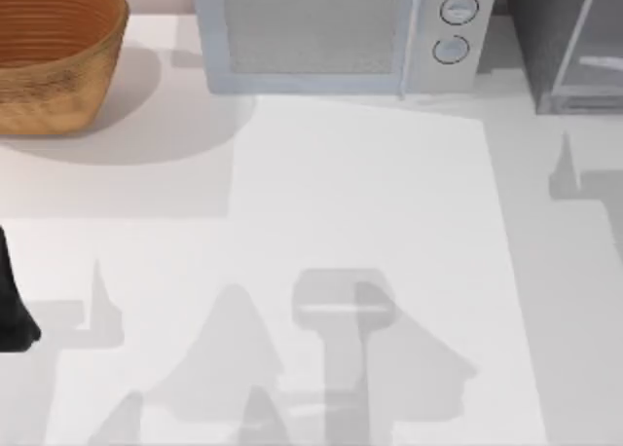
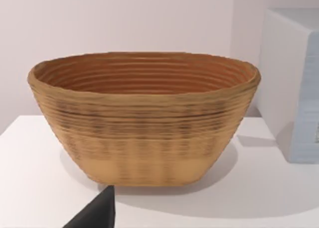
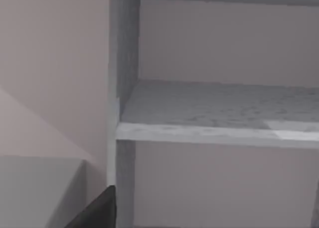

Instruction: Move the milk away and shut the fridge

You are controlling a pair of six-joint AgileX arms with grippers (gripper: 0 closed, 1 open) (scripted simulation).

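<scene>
At far right: open shelf unit
Far left: basket
Left arm: left edge, fingers unclear

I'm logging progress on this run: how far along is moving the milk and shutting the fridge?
Done: the fridge is shut; where the milk is, I cannot tell. In hand: the right gripper faces into an open shelf unit, its shelf in plain sight. The left gripper is parked facing the basket. Left: nothing more on the fridge.
</scene>
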